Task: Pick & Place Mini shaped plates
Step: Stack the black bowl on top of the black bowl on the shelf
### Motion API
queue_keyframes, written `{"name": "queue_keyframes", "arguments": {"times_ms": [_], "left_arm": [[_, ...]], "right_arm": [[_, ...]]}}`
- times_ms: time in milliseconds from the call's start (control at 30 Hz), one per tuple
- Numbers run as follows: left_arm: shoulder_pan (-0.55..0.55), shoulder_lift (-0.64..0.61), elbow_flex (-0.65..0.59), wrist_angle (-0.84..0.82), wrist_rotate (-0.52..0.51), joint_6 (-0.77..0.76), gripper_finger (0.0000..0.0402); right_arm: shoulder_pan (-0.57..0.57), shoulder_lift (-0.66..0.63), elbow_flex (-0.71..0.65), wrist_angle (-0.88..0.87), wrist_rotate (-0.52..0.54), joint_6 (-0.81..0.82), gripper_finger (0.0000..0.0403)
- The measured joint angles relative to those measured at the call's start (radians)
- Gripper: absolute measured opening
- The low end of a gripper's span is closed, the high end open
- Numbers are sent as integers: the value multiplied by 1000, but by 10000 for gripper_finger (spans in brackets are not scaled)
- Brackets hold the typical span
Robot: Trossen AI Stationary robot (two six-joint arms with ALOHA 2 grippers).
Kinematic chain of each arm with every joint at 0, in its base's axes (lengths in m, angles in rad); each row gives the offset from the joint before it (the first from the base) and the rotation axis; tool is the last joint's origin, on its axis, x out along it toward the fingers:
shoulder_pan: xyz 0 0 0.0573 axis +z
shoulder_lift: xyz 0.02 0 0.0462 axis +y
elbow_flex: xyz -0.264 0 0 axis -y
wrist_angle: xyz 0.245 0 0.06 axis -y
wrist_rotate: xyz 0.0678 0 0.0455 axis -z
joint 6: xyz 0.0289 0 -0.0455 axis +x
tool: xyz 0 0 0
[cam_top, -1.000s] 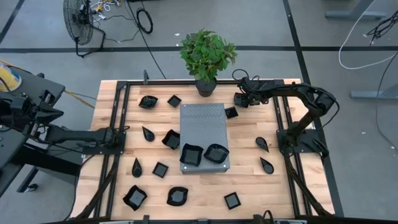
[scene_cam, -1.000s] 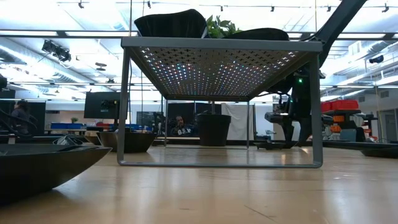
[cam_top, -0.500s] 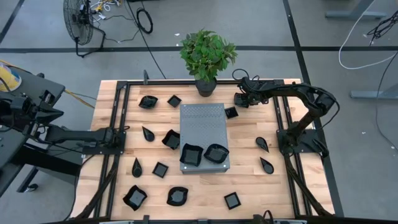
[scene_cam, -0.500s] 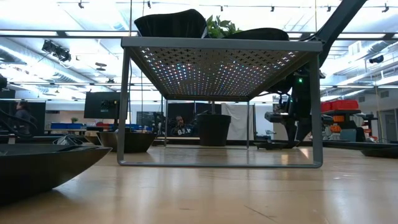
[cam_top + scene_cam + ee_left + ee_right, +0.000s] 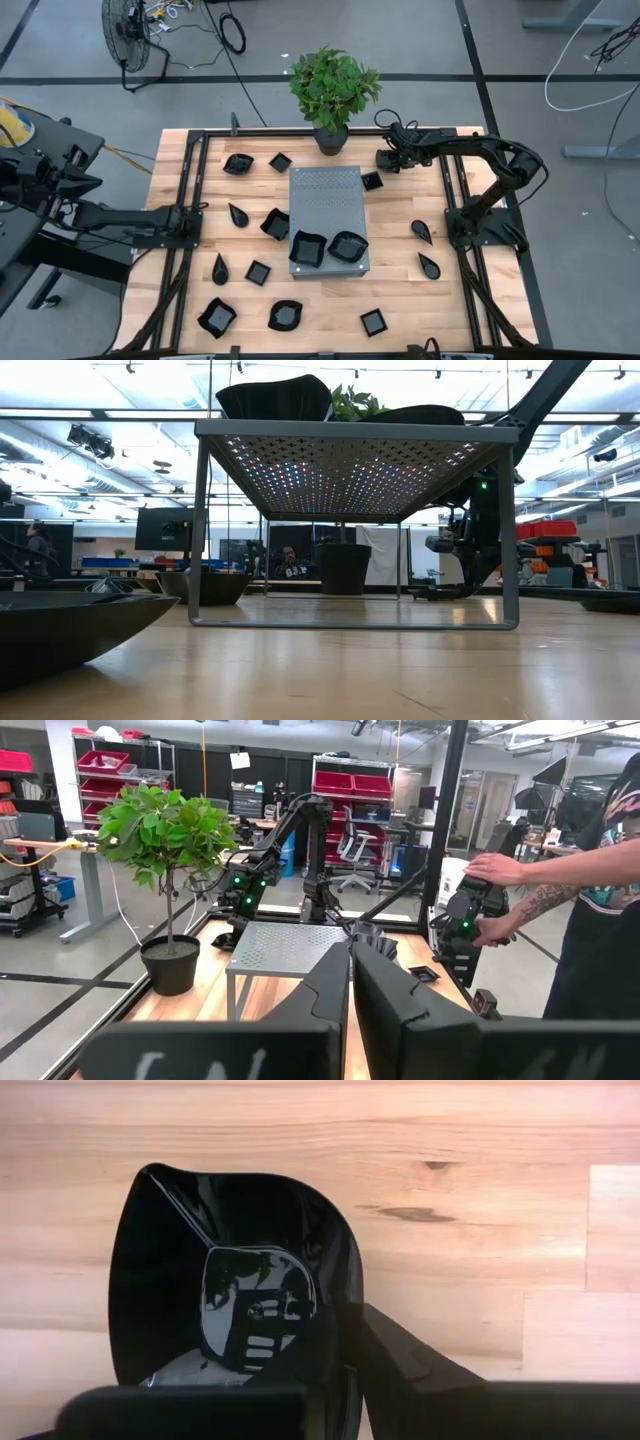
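Several small glossy black mini shaped plates lie scattered on the wooden table. Two of them (image 5: 307,248) (image 5: 347,245) sit on top of the grey perforated slab (image 5: 327,200), which stands on legs. My right gripper (image 5: 381,166) is at the slab's far right corner, shut on a small squarish plate (image 5: 372,181) that fills the right wrist view (image 5: 230,1280). My left gripper (image 5: 200,213) waits at the table's left edge, level and shut (image 5: 350,995). My right gripper pinches the plate's raised rim (image 5: 345,1325), one finger (image 5: 405,1365) outside the wall and the other inside the bowl. The fingers slant down from above, coming from the table's far right. The plate sits on the table with its open side up.
A potted plant (image 5: 333,85) stands at the far edge just behind the slab. Black rails (image 5: 185,180) run along the table's left and right sides. More plates lie left, right and in front of the slab. A person's hands (image 5: 500,870) hold a device beyond the table.
My right gripper has stayed where it was and its fingers have drawn together on the small plate's rim. The plate has not shifted.
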Motion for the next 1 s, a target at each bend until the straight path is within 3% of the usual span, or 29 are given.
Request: {"name": "queue_keyframes", "arguments": {"times_ms": [1000], "left_arm": [[0, 0, 0, 0, 0, 0, 23]], "right_arm": [[0, -3, 0, 0, -26, 1, 37]]}}
